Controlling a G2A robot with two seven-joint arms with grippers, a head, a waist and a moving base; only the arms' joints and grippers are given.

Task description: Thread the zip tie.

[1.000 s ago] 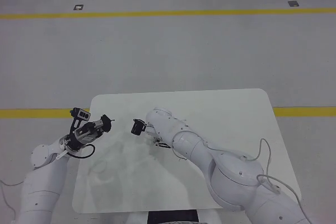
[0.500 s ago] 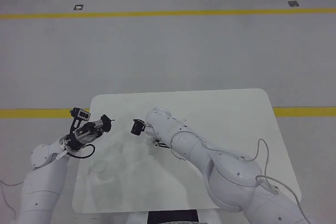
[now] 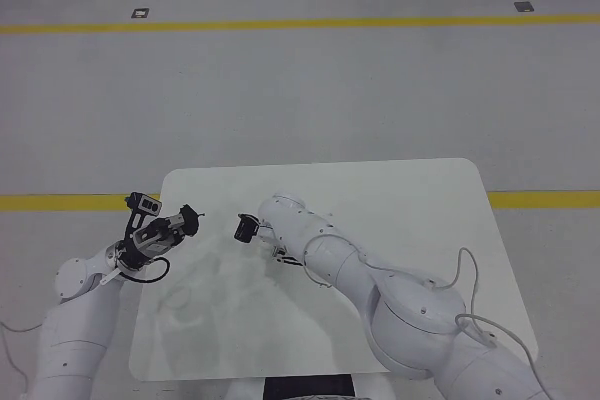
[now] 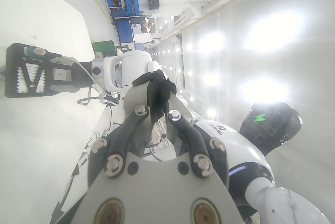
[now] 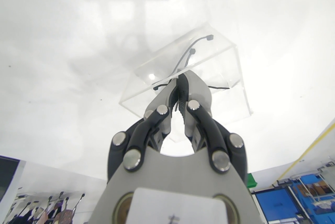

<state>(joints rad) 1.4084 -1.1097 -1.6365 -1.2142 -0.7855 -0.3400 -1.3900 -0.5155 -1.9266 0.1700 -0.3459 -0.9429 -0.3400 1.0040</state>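
Holding right jaws [image 5: 179,78] pinched shut over box [image 5: 235,60] of ties [image 5: 193,51], left jaws [image 4: 157,80] closed on black wad [image 4: 158,94]; I'd verify grip, then align slowly.

So the desk [image 3: 410,200] is a plain white slab with rounded corners, glossy enough that its top shows soft grey reflections. The right wrist view shows a clear box [image 5: 236,70] with see-through walls sitting flat on it (a few thin dark zip ties [image 5: 193,51] are visible through the plastic, can't tell if they're resting on the box floor or the desk itself). Couple of tiny dark specks [image 5: 9,66] on the surface too, well apart from the box.
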